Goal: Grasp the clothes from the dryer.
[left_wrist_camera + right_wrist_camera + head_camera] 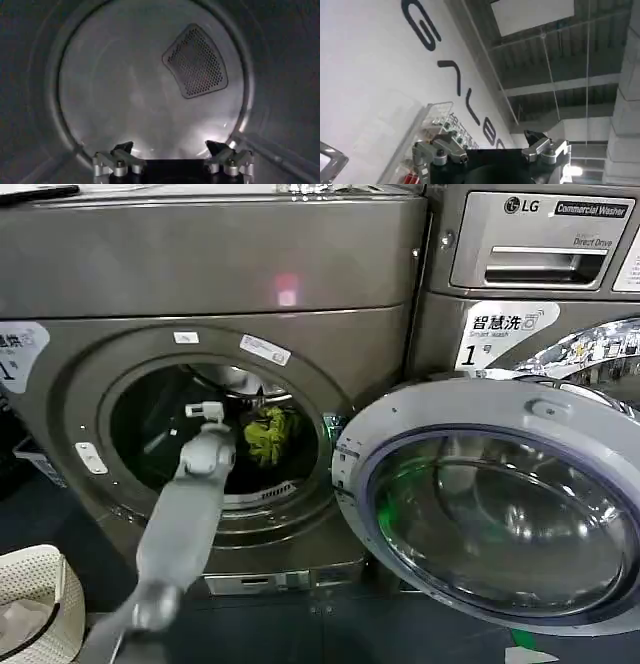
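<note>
1. Head view: The dryer (pixel 200 434) stood with its porthole uncovered and its round door (pixel 495 504) swung fully out to the robot's right. The left arm rose from the lower left, and the left gripper (pixel 205 412) had its tip inside the porthole opening. Whether its fingers were spread or closed could not be judged from this angle. The clothes (pixel 266 434), seen as a yellow-green wad of fabric, lay in the drum just to the right of that gripper and slightly beyond it; contact between the two was not evident. A white label (pixel 505 334) bearing a "1" sat on the neighbouring silver LG machine (pixel 530 244), well to the right of the gripper. A pale woven basket (pixel 35 599) stood low and to the left of the arm.

2. Left wrist view: The left gripper (pixel 172 155) faced the drum's rear wall (pixel 125 90). Its two fingertips (pixel 122 149) stood wide apart with nothing between them. A perforated vent panel (pixel 196 61) was set in the wall ahead of the gripper.

3. Right wrist view: The right gripper (pixel 492 145) pointed upward, toward a white wall with large dark lettering (pixel 450 75) and a ceiling with beams (pixel 560 60). Its fingers were spread wide and held nothing.
</note>
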`<action>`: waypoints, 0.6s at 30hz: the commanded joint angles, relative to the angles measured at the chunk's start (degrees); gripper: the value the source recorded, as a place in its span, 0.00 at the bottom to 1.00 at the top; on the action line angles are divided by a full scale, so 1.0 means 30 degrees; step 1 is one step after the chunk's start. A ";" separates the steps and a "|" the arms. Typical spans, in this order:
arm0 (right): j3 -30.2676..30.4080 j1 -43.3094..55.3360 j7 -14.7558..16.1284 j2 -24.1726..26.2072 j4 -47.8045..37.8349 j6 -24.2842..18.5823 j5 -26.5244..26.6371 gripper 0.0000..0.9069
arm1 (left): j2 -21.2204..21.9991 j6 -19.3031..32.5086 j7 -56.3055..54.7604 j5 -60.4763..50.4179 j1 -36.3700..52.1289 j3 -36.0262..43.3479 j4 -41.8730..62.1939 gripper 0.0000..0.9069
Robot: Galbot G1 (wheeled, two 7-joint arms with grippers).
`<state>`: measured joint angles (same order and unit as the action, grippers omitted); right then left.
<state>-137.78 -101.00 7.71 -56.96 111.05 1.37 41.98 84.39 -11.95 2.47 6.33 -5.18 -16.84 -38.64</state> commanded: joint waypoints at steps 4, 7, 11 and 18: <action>0.0097 0.0043 0.0023 0.0012 -0.0041 -0.0032 -0.0005 1.00 | -0.0893 -0.0508 0.7246 -0.1627 0.3215 0.5397 0.4131 1.00; 0.0004 -0.0008 0.0022 0.0069 -0.0215 -0.0068 -0.0001 1.00 | -0.1067 -0.0204 0.9794 -0.2560 0.3893 0.7263 0.4828 1.00; -0.0067 -0.0041 0.0014 0.0207 -0.0361 -0.0073 -0.0002 1.00 | -0.1305 0.0854 1.2779 -0.3653 0.4287 0.8767 0.5330 1.00; 0.0131 0.0138 0.0007 0.0331 -0.0510 -0.0067 -0.0065 1.00 | -0.1278 0.1263 1.5065 -0.6456 0.4834 1.0994 0.6893 1.00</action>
<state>-137.49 -100.60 7.76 -55.96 109.57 1.17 41.79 80.95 -8.73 37.41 -5.96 7.37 7.86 -22.19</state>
